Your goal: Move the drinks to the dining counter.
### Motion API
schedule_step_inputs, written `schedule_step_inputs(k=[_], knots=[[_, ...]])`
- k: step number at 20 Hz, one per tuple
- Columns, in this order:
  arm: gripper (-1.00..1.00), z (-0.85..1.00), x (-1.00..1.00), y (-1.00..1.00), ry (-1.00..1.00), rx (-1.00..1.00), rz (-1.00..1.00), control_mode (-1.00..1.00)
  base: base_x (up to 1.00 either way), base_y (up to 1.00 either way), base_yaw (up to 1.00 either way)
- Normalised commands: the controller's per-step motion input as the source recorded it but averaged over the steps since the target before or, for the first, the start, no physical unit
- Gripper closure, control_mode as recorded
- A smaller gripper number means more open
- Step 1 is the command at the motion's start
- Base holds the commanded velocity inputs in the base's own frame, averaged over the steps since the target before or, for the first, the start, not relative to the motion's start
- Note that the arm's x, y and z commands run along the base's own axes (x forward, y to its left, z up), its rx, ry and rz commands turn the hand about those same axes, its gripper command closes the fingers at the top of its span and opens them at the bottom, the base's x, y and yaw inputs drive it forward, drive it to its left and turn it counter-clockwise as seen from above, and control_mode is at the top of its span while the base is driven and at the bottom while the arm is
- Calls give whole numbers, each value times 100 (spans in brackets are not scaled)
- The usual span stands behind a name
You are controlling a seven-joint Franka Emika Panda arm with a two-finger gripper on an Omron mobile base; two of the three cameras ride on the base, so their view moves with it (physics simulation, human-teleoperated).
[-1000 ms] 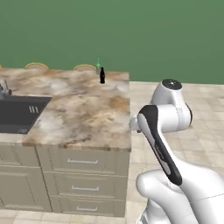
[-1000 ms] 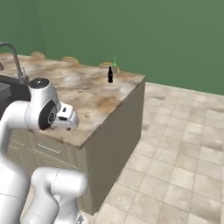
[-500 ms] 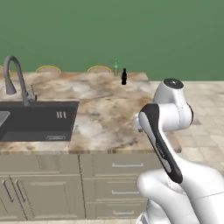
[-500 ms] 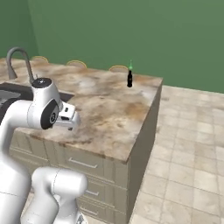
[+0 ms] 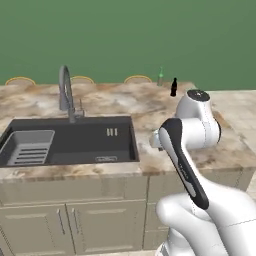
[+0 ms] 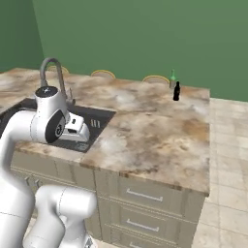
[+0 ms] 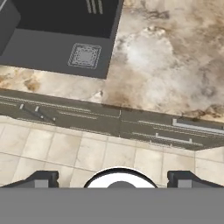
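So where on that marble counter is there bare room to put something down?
The widest free patch is the stone between the sink and the counter's right edge. A bare strip also runs behind the faucet, along the stools. The far right corner is crowded: the green bottle and the black bottle stand there.
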Motion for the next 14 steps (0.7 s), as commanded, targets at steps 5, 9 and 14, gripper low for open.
schedule_step_inputs(k=[5, 9, 14], knots=[[-100, 0, 0, 0, 0, 0, 0, 100, 0, 100, -18], [-100, 0, 0, 0, 0, 0, 0, 100, 0, 100, -19], [-100, 0, 0, 0, 0, 0, 0, 100, 0, 100, -19]])
